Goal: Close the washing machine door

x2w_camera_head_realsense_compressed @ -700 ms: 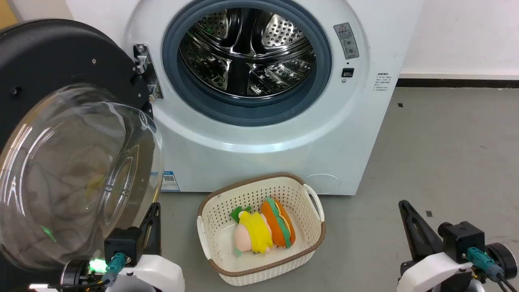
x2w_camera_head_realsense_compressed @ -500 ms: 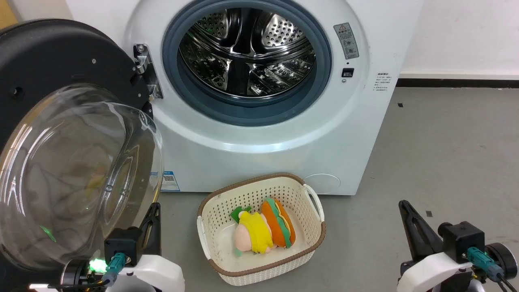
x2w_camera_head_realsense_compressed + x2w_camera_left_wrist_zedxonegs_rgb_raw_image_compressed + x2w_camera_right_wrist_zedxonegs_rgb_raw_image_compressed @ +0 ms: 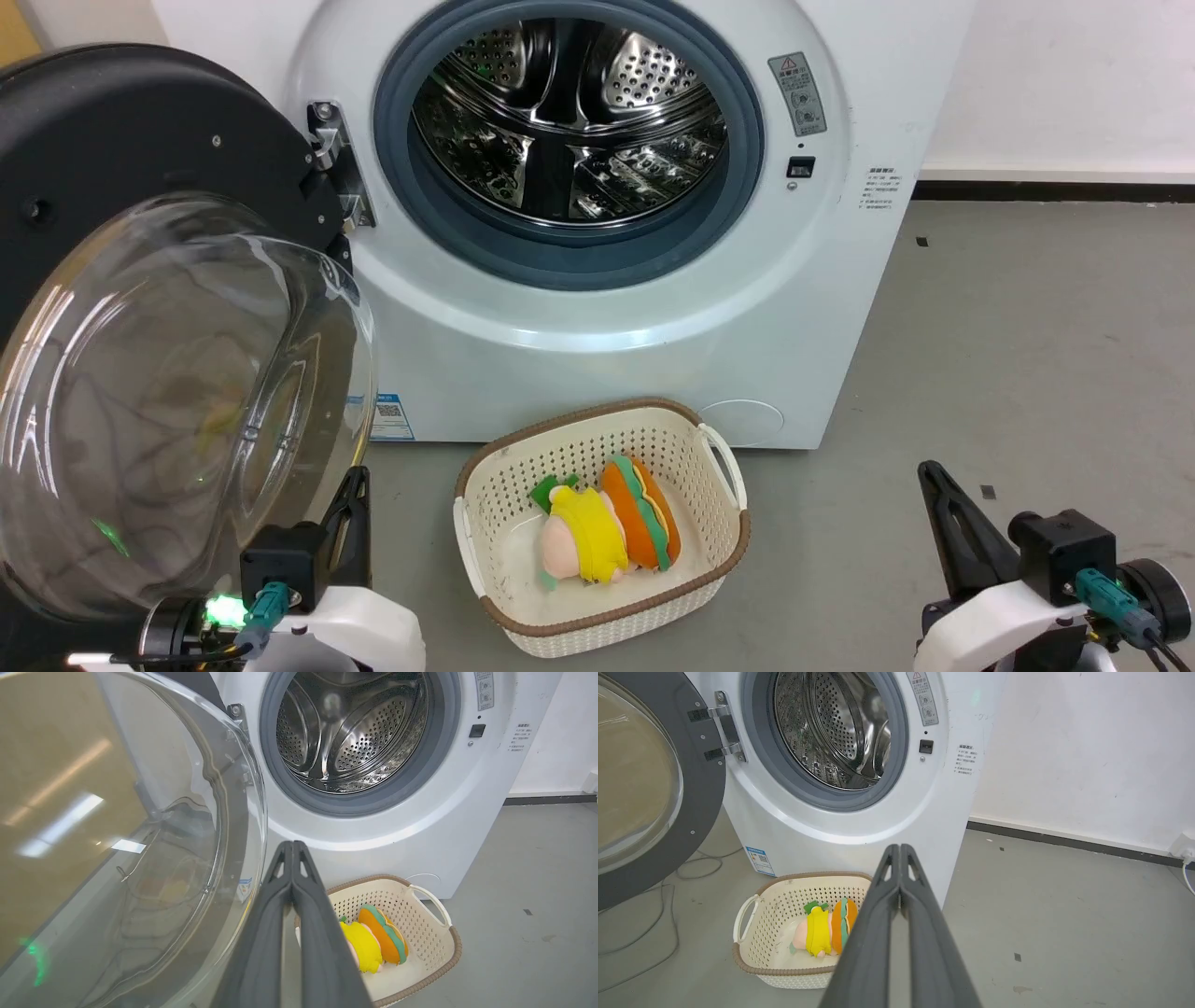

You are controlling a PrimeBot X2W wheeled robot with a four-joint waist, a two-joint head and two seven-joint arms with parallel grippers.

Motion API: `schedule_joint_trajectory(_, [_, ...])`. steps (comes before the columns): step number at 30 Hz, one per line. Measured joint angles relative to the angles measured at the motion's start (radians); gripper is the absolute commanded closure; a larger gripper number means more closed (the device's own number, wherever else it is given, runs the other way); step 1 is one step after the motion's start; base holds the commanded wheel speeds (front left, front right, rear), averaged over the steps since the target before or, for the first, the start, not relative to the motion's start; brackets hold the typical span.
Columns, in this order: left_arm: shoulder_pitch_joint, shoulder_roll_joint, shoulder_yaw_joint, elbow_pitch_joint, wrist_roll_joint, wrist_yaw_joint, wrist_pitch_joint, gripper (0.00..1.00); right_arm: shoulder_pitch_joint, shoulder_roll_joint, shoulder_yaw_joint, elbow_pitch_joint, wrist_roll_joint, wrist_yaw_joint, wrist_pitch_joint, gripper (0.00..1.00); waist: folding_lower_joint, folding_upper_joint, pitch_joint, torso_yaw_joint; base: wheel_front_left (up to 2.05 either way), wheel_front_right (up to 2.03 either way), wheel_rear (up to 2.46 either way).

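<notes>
While L+R jaws sit clenched, door (image 3: 121,121) hangs open; grey floor (image 3: 1027,327), white wall (image 3: 1055,84).

washing machine door (image 3: 140,308) – black rim, bulging clear glass, swung wide open on the left hinge | washing machine (image 3: 653,317) – white front-loader, shiny steel drum exposed, grey gasket showing

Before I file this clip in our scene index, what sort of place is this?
Likely a laundry corner of a lab or utility room: a front-loading washing machine with its door swung open, a cream basket holding plush toys, and a bare grey floor.
</notes>
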Motion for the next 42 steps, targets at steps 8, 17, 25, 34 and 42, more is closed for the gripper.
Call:
schedule_joint_trajectory(8, [0.0,0.0,-0.002,0.002,0.0,0.003,0.0,0.0,0.0,0.0,-0.002,0.001,0.002,-0.002,-0.001,0.0,0.0,0.0,0.0,0.0,0.0,0.0,0.0])
schedule_joint_trajectory(17, [0.0,0.0,-0.013,0.002,0.0,0.022,-0.018,0.0,0.0,0.0,-0.012,0.003,0.03,-0.002,-0.016,0.0,0.0,0.0,0.003,0.001,0.0,0.0,0.0])
schedule_joint_trajectory(25, [0.0,0.0,-0.021,0.0,0.0,0.038,-0.032,0.0,0.0,0.0,-0.023,0.005,0.065,-0.002,-0.032,0.0,0.0,0.0,0.004,0.006,0.0,0.0,0.0])
schedule_joint_trajectory(34, [0.0,0.0,-0.032,-0.017,0.0,0.055,-0.053,1.0,0.0,0.0,-0.034,0.011,0.092,-0.002,-0.051,0.0,0.0,0.0,0.005,0.022,0.0,0.0,0.0])
schedule_joint_trajectory(42, [-0.012,0.0,-0.037,-0.053,-0.016,0.056,-0.067,1.0,0.0,0.0,-0.045,0.017,0.123,-0.002,-0.067,0.0,0.0,0.0,0.009,0.048,0.0,0.0,0.0])
